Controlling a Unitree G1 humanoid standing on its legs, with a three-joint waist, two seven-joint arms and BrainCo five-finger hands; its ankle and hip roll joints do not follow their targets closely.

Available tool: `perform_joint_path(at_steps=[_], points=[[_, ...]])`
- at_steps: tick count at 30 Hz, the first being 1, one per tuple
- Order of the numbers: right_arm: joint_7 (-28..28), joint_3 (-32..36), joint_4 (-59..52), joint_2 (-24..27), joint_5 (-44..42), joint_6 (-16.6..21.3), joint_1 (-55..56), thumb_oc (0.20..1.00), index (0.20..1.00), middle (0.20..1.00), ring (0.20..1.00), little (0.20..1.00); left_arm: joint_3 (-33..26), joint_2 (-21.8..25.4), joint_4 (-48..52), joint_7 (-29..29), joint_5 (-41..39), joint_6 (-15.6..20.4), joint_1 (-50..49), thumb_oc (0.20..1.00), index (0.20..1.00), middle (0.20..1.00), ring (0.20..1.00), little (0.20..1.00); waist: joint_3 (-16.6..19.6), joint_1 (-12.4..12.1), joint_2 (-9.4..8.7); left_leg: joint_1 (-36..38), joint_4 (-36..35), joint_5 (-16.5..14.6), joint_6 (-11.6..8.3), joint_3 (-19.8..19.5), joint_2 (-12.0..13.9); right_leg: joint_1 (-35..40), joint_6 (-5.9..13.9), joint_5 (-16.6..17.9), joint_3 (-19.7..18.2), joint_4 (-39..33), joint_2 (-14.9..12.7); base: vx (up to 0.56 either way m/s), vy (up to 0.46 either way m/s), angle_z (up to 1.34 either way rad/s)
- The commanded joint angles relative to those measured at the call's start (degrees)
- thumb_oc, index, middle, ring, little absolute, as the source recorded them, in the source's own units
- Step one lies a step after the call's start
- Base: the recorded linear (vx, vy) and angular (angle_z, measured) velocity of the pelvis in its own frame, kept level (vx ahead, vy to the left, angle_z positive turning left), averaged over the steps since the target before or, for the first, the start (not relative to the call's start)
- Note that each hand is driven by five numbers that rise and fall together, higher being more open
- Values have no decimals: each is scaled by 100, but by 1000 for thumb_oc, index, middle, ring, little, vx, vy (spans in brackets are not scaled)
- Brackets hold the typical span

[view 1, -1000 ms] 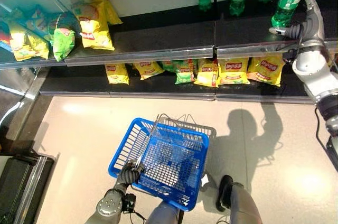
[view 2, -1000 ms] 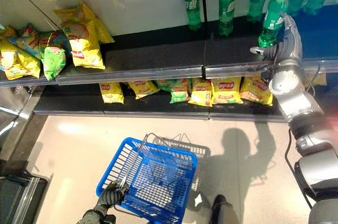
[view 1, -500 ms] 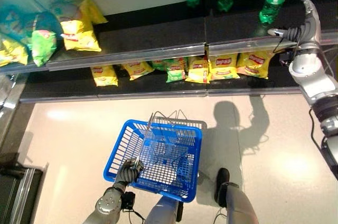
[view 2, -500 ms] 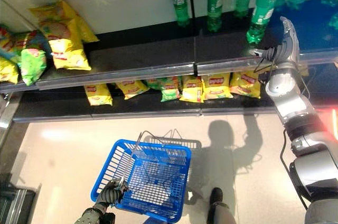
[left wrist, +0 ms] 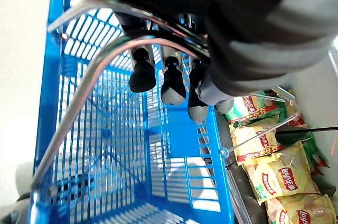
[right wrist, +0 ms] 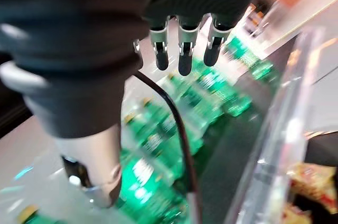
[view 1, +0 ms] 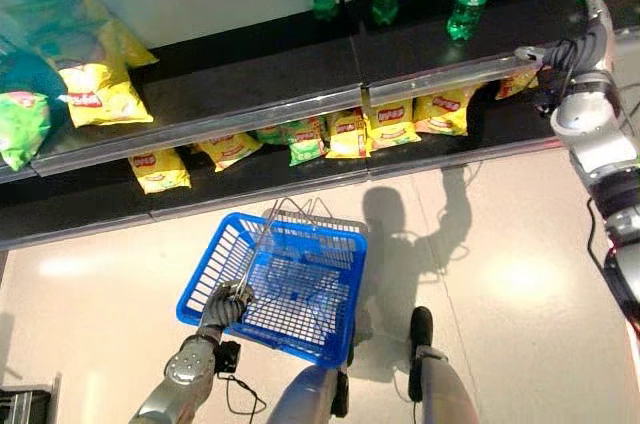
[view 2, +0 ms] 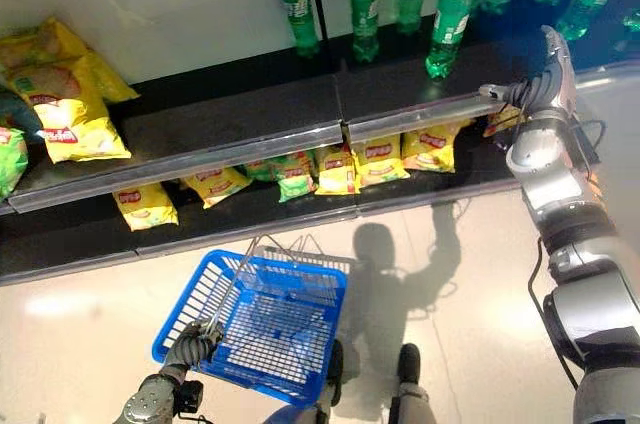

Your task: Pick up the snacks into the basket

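The risk was the right hand (view 2: 535, 89): fingers straight and holding nothing, it stood at the front edge of the upper shelf (view 2: 250, 149), near the green bottles (view 2: 448, 14), so a careless reach could knock one over. The snacks (view 2: 378, 159) lay on the lower shelf, below and to the left of that hand, the nearest close under it. The left hand (view 1: 222, 309) was curled round the handle of the basket (view 1: 295, 334), w/ nothing seen inside.
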State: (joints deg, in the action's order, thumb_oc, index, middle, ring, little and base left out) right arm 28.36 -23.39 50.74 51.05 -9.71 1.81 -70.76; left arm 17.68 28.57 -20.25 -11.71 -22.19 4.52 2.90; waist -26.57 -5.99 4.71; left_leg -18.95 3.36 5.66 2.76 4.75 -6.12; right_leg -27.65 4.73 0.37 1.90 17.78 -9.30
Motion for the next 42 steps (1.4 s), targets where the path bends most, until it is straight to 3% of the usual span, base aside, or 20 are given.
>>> perform_joint_path(at_steps=[1, 3, 4, 5, 7, 8, 9, 10, 12, 15, 16, 20, 24, 28, 42], points=[[15, -160, -56, 148, -128, 202, -461, 1000, 1000, 1000, 1000, 1000, -372, 422, 626, -101, -161, 517, -314, 200, 200, 200, 200, 200, 60, -200, -184, 52, 832, -1078, -116, -245, -308, -329, 535, 212, -172, 896, -467, 34, 52, 1], [-5, -106, -144, 204, -125, 209, -355, 1000, 1000, 1000, 1000, 1000, -332, 476, 639, -63, -82, 467, -257, 200, 200, 200, 200, 200, -46, -120, -118, 171, 943, -1166, -42, -389, -449, -676, 431, 485, -349, 1970, -495, 16, 32, 21], [-5, -105, -146, 205, -125, 207, -359, 1000, 1000, 1000, 1000, 1000, -335, 475, 640, -63, -82, 465, -253, 200, 200, 200, 200, 200, -41, -124, -127, 147, 941, -1143, -40, -379, -454, -705, 431, 510, -362, 1968, -497, 42, -26, 50], [-32, -126, -219, 263, -170, 226, -351, 1000, 1000, 1000, 1000, 1000, -258, 505, 605, -32, -31, 470, -108, 200, 200, 200, 200, 200, -167, -13, -115, 230, 1097, -1243, -35, -538, -559, -981, 356, 372, -495, 2422, -203, 61, -53, 48], [-33, -132, -217, 243, -195, 227, -405, 1000, 1000, 1000, 1000, 1000, -274, 499, 610, -48, -38, 487, -83, 200, 200, 200, 200, 200, -182, -18, -114, 263, 1086, -1306, -37, -504, -610, -1100, 310, 402, -369, 2085, -302, 130, -90, 49], [-52, -240, -91, 259, -237, 163, -544, 1000, 1000, 1000, 1000, 1000, -307, 436, 607, -108, -178, 505, -19, 200, 200, 200, 200, 200, -193, 19, -120, 416, 1084, -1452, -107, -580, -667, -1088, 376, 418, -316, 1053, -518, 147, -112, 42], [-53, -249, -86, 259, -239, 164, -558, 1000, 1000, 1000, 1000, 1000, -309, 433, 606, -108, -179, 505, -14, 200, 200, 200, 200, 200, -194, 24, -112, 405, 1076, -1426, -106, -582, -664, -1073, 375, 466, -305, 997, -517, 332, -289, 43], [-108, -348, -69, 376, -274, 137, -583, 1000, 1000, 1000, 1000, 1000, -258, 378, 546, -103, -324, 541, 136, 200, 200, 200, 200, 200, -249, 185, -108, 518, 1316, -1649, -176, -754, -725, -974, 516, 632, -701, -32, -498, 231, -232, 41], [-136, -321, -79, 458, -330, 140, -453, 1000, 1000, 1000, 1000, 1000, -255, 370, 564, -86, -353, 537, 157, 200, 200, 200, 200, 200, -271, 267, -112, 514, 1577, -1783, -209, -831, -720, -970, 595, 851, -868, -327, -531, 241, -323, 61], [-136, -262, -157, 593, -380, 189, -327, 1000, 1000, 1000, 1000, 1000, -214, 354, 531, -58, -447, 526, 280, 200, 200, 200, 200, 200, -198, 331, -134, 285, 2065, -1942, -321, -1028, -692, -881, 585, 880, -1064, -285, -526, 93, -310, 66], [-101, -213, -229, 653, -481, 247, -216, 1000, 1000, 1000, 1000, 1000, -232, 235, 540, -117, -464, 516, 264, 200, 200, 200, 200, 200, -185, 324, -100, 170, 2279, -1935, -451, -1069, -505, -876, 528, 779, -1021, -93, -374, 142, -533, 90], [-83, -172, -446, 590, -469, 284, -128, 1000, 1000, 1000, 1000, 1000, -158, 150, 599, -174, -410, 396, 144, 200, 200, 200, 200, 200, -309, 235, -82, 215, 2179, -1755, -640, -1358, -130, -1029, 338, 201, -603, 714, -87, 94, -359, 36], [-41, -215, -402, 679, -393, 281, -195, 1000, 1000, 1000, 1000, 1000, 31, 1, 535, -130, -402, 353, 189, 200, 200, 200, 200, 200, -231, 274, -44, 357, 1637, -1472, -781, -1501, -3, -1040, 305, -60, -393, 844, -82, 110, -259, -7], [40, -277, -332, 780, -309, 256, -310, 1000, 1000, 1000, 1000, 1000, 229, -126, 523, -96, -366, 341, 268, 200, 200, 200, 200, 200, -170, 371, 70, 476, 1216, -1171, -876, -1486, 95, -997, 241, -141, -258, 806, -109, 75, -114, 8], [-14, -853, 421, 955, -141, 193, -969, 1000, 1000, 1000, 1000, 1000, 337, -209, 602, -99, -264, 365, 101, 200, 200, 200, 200, 200, 60, 386, 236, 830, 462, -768, -986, -1540, 280, -1004, 95, -362, -91, 867, 35, 59, -80, 7]])
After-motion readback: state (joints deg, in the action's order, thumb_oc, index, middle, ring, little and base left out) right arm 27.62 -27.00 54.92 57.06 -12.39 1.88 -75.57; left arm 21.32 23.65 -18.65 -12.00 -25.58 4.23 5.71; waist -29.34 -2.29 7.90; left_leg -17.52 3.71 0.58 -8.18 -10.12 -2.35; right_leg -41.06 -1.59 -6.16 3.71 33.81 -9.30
